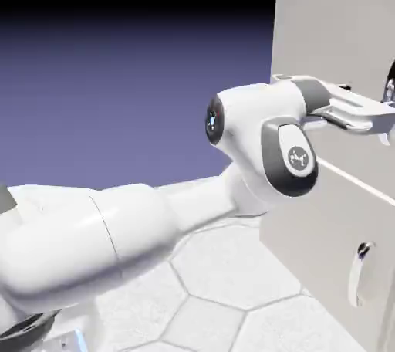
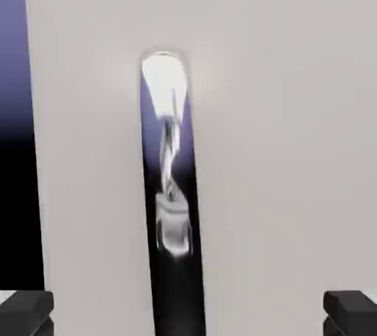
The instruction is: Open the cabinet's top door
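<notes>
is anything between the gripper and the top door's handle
Nothing visible. In the hand view the handle runs straight ahead, centred between the open gripper's fingertips, with only bare top door panel around it.

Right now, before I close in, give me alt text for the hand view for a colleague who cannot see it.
A curved silver handle runs vertically down the middle of the top door, which fills most of the frame. The two dark fingertips sit at the bottom corners, jaws spread wide to either side of the handle, not touching it. A blue-violet strip shows past the door's left edge.
</notes>
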